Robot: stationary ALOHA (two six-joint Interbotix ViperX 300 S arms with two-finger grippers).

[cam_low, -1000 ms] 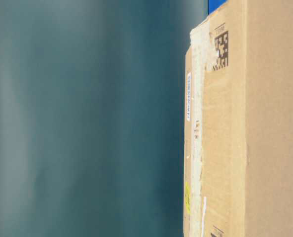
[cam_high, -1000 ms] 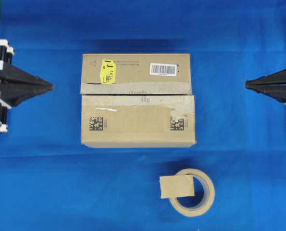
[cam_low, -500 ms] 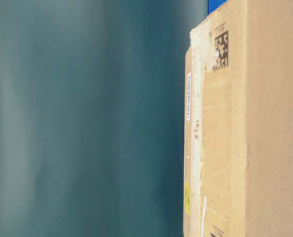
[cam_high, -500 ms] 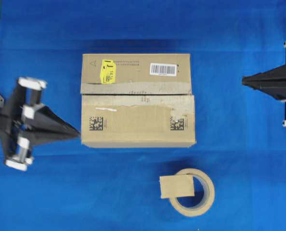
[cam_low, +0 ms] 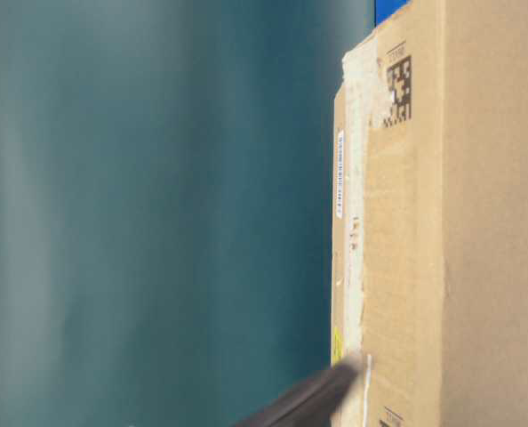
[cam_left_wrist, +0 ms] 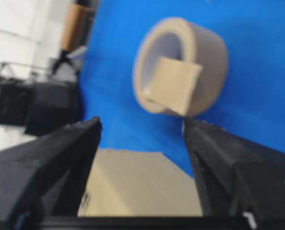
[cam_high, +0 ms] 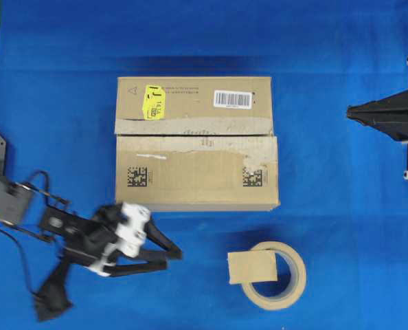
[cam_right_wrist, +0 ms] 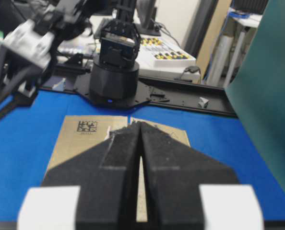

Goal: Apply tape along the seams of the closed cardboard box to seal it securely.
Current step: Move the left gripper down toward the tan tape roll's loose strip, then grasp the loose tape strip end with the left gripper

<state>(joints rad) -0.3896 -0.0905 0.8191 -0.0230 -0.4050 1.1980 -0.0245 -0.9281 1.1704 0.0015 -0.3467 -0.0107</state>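
Observation:
The cardboard box (cam_high: 197,144) lies closed mid-table, its seams (cam_high: 190,135) a dark slit edged with worn grey tape. In front of it, a small tan piece of tape (cam_high: 252,267) rests on a beige tape roll (cam_high: 286,282). My left gripper (cam_high: 173,258) is open, low over the table off the box's front left corner, pointing toward the roll. In the left wrist view the tape (cam_left_wrist: 173,86) and roll (cam_left_wrist: 209,52) sit ahead of the empty open left gripper (cam_left_wrist: 141,123). My right gripper (cam_high: 349,110) hovers shut and empty, right of the box.
Blue cloth (cam_high: 341,206) covers the table. The table-level view shows the box side (cam_low: 460,222) close up, with a blurred dark finger (cam_low: 308,405) at the bottom edge. The left arm's base (cam_right_wrist: 113,72) stands beyond the box in the right wrist view.
My left arm swung from the box's left side down to its front, and its jaws went from shut to open. The right arm barely shifted.

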